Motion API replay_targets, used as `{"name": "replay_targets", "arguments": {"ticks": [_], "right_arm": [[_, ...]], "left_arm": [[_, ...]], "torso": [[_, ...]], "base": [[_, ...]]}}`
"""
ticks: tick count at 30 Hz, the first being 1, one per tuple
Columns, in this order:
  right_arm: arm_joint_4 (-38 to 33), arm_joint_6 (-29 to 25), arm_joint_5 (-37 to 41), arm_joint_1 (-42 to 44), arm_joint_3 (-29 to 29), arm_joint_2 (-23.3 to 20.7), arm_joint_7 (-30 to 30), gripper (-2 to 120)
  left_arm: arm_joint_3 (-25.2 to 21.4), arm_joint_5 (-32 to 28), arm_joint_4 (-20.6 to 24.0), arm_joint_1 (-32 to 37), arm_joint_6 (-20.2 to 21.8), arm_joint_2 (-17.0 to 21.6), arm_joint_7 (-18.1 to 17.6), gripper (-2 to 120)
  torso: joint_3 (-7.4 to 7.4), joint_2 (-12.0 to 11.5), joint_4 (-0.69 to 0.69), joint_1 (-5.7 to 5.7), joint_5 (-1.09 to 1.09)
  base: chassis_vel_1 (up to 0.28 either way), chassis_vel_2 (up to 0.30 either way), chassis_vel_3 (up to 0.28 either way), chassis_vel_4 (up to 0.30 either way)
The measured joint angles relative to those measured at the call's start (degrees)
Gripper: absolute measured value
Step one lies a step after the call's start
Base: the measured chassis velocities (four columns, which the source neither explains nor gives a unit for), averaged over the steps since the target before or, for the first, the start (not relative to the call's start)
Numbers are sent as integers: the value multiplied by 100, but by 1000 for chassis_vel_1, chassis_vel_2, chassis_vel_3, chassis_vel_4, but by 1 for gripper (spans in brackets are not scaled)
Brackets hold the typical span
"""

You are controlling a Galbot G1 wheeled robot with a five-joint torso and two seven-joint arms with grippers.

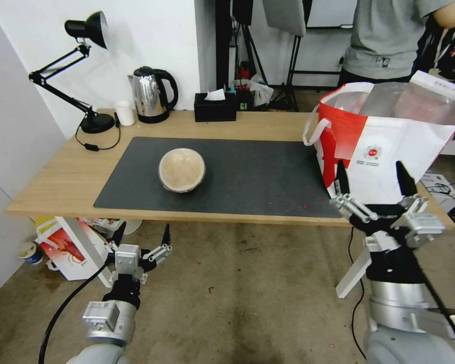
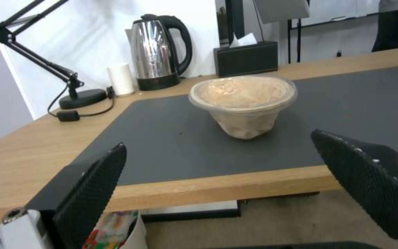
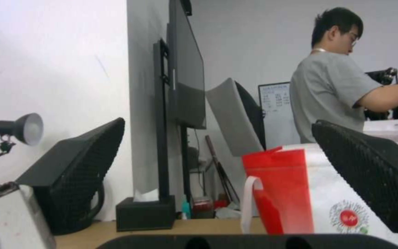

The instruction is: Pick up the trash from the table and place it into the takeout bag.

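My left gripper hangs just off the table's near edge, toward its left end, fingers spread wide, nothing between them. In the left wrist view the two black pads frame the target: the beige bowl sits straight ahead, past the near edge of the table and a little way onto the dark mat.

From the head view, the bowl stands upright on the left half of the mat, rim up, some pale lining or film inside it. It is round, so there is no long axis to line up with; any approach angle across the rim should serve. It lies forward and slightly to the right of my left gripper.

My right gripper is raised at the near right corner of the table, fingers apart and empty, just in front of the takeout bag. The bag stands open-mouthed at the table's right end, foil lining showing, red panel facing the mat, one white loop handle hanging on its left side.

Judgement: the left arm is the nearer one to the bowl; the right is moving by the bag. The bowl is well apart from the bag, most of the mat between them. This looks like the last piece of trash on the table. A few red crumbs lie on the mat near the bag.
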State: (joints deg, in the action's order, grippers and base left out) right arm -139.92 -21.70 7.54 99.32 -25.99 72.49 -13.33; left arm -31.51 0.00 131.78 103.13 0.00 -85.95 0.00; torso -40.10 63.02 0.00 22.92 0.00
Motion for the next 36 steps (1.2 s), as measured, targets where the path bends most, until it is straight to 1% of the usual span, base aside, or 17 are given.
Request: {"name": "replay_targets", "arguments": {"ticks": [2, 6, 10, 27, 36], "right_arm": [[42, -102, -63, 54, 58, 41, 2, 100], [185, -483, -287, 247, 210, 147, -5, 100], [266, -678, -385, 359, 280, 191, -24, 100], [569, -1368, -954, 723, 644, 424, -360, 100], [831, -1676, -1149, 773, 683, 505, -432, 100]], "left_arm": [[0, 0, 0, 0, 0, 0, 0, 100], [0, 0, 0, 0, 0, 0, 0, 100], [0, 0, 0, 0, 0, 0, 0, 100], [0, 0, 0, 0, 0, 0, 0, 100], [0, 0, 0, 0, 0, 0, 0, 100]], "torso": [[0, 0, 0, 0, 0], [0, 0, 0, 0, 1], [0, 0, 0, 0, 0], [0, 0, -1, 0, 0], [0, 0, 0, 0, 0]], "base": [[0, 0, 0, 0], [0, 0, 0, 0], [0, 0, 0, 0], [0, 0, 0, 0], [0, 0, 0, 0]]}}
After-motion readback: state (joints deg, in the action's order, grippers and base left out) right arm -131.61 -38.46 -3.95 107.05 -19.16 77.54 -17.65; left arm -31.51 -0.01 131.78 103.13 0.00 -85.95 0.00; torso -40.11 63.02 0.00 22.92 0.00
